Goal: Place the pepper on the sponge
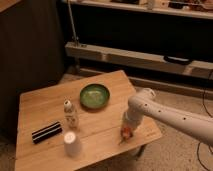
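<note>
The orange-red pepper [127,133] shows at the tip of my gripper [125,128], low over the front right part of the wooden table [45,102]. My white arm comes in from the right and bends down to that spot. The pepper is partly covered by the gripper. The sponge is hidden; no blue pad shows anywhere on the table.
On the table are a round green bowl [94,95] at the back centre, a small bottle [70,115], a white cup [71,144] near the front edge and a black striped block [46,133] at the left. A low shelf [125,55] runs behind.
</note>
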### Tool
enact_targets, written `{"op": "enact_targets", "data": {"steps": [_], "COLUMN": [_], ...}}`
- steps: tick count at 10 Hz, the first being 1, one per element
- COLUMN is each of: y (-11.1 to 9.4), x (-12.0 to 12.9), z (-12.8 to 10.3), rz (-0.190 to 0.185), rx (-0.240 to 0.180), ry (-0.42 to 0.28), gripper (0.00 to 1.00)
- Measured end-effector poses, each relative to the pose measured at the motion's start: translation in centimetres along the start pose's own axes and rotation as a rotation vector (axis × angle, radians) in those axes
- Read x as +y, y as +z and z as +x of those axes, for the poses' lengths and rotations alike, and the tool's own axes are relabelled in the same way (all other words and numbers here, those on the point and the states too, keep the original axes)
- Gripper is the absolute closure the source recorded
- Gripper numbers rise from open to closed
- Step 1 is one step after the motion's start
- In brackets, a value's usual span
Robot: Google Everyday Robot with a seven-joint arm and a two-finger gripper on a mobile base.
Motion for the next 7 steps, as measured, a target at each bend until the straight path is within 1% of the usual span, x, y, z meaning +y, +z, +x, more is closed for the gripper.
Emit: {"op": "enact_targets", "data": {"steps": [3, 5, 7], "y": [-0.5, -0.8, -1.7], "x": [-0.2, -0.1, -0.2], "z": [0.0, 0.1, 0.2], "rz": [-0.014, -0.01, -0.006], "rx": [0.017, 0.029, 0.052], "ry": [0.004, 0.011, 0.009], "gripper": [0.2, 0.2, 0.2]}}
